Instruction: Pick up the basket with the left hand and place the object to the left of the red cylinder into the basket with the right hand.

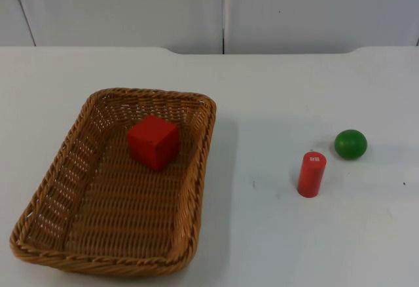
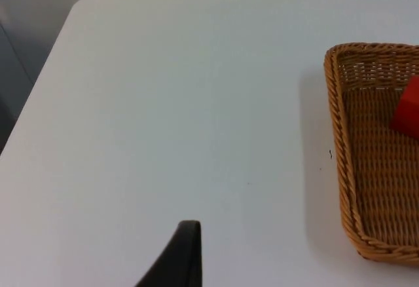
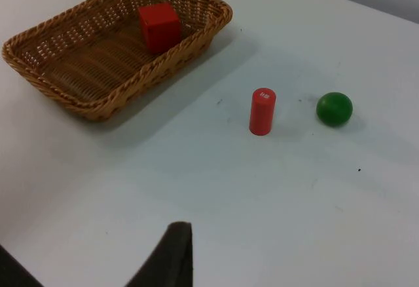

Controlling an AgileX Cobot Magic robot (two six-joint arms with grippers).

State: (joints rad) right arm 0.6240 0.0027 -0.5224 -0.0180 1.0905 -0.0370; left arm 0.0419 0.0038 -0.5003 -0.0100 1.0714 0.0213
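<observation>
Left of the red cylinder (image 1: 311, 174) sits the basket (image 1: 62, 169), red cube (image 1: 153, 142) already inside. From my left gripper (image 2: 177, 261), basket's off to its right; both grippers are open; right gripper (image 3: 171, 254) waits.

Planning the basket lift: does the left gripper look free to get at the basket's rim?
Probably yes: bare table lies between the left gripper and the basket, whose near rim is uncovered; the red cube sits inside.

red cube (image 1: 153, 141) in wicker basket (image 1: 52, 189), red cylinder (image 1: 311, 174) upright
</observation>
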